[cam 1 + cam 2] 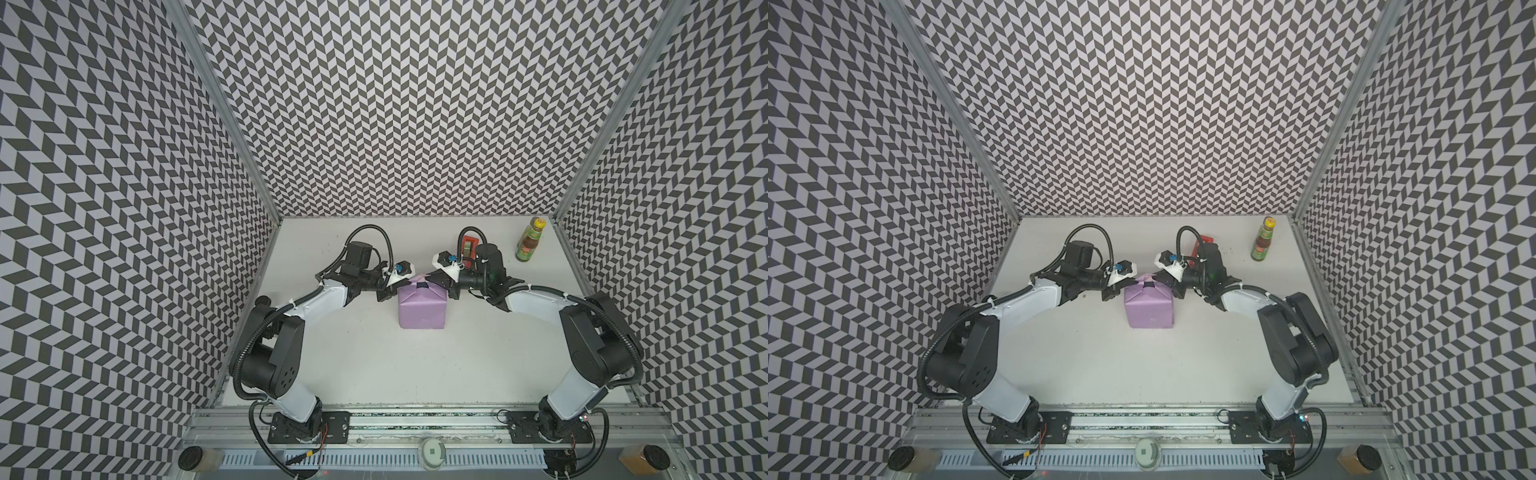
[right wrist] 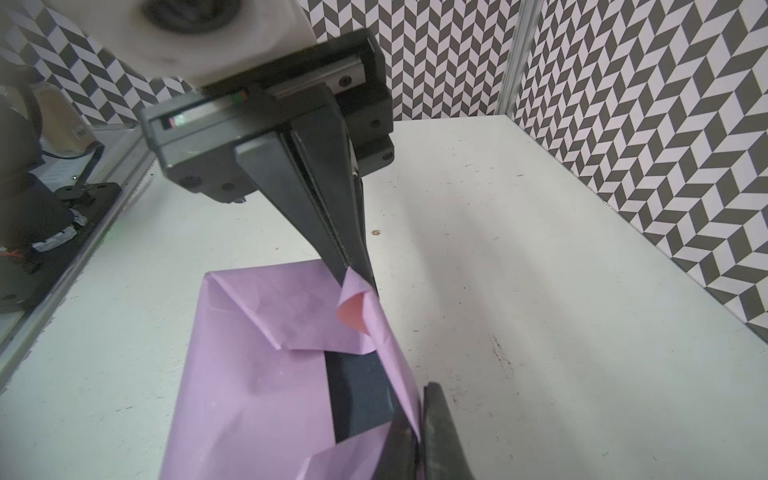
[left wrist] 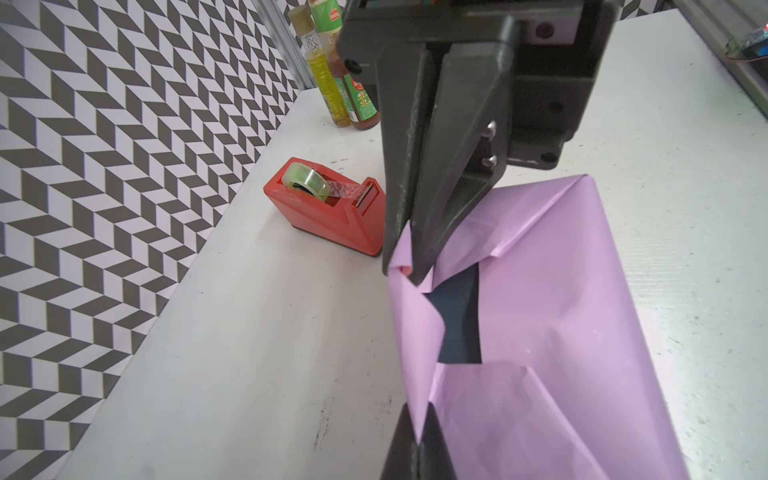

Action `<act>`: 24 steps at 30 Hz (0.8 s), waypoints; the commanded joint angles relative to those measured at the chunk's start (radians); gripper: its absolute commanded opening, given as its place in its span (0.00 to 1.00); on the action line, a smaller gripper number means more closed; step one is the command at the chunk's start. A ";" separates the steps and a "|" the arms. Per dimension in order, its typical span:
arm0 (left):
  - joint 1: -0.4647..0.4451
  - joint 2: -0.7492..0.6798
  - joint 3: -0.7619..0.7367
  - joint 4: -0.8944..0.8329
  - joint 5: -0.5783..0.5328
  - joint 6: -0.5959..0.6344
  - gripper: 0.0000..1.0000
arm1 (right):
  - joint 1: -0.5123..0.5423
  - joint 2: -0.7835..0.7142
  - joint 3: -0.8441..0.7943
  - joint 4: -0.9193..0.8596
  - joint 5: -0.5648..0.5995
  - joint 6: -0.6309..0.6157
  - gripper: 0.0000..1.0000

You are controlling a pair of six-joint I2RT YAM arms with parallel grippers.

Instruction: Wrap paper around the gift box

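Left gripper [image 3: 417,428] is clamped tight on a flap of the paper [image 1: 422,309] at the parcel's far edge. The box [image 3: 457,320] sits mid-table [image 1: 415,374], covered but for a navy gap at its far end. There the right gripper [image 2: 419,415] pinches the other end of the same flap.
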 commanded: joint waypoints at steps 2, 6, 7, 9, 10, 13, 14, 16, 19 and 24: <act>-0.009 -0.031 -0.033 0.023 -0.057 0.026 0.00 | 0.004 -0.051 -0.014 0.067 -0.013 -0.011 0.15; -0.019 -0.044 -0.044 0.040 -0.080 0.025 0.00 | 0.004 -0.079 -0.029 0.084 -0.026 0.014 0.24; -0.020 -0.049 -0.049 0.049 -0.086 0.023 0.00 | 0.003 -0.086 -0.031 0.081 -0.026 0.022 0.27; -0.021 -0.060 -0.064 0.063 -0.091 0.027 0.00 | 0.003 -0.100 -0.030 0.064 -0.032 0.040 0.30; -0.025 -0.066 -0.072 0.070 -0.097 0.036 0.00 | 0.000 -0.107 -0.027 0.056 -0.034 0.064 0.32; -0.033 -0.088 -0.103 0.101 -0.116 0.056 0.00 | -0.010 -0.129 -0.027 0.070 -0.048 0.163 0.36; -0.035 -0.092 -0.109 0.106 -0.117 0.060 0.00 | -0.014 -0.135 -0.022 0.070 -0.045 0.206 0.37; -0.042 -0.099 -0.116 0.102 -0.130 0.081 0.00 | -0.013 -0.136 -0.012 0.069 -0.029 0.285 0.38; -0.056 -0.109 -0.134 0.108 -0.156 0.113 0.00 | -0.013 -0.115 0.016 0.041 0.035 0.424 0.40; -0.067 -0.125 -0.157 0.128 -0.189 0.135 0.00 | 0.012 -0.050 0.098 -0.099 0.171 0.554 0.44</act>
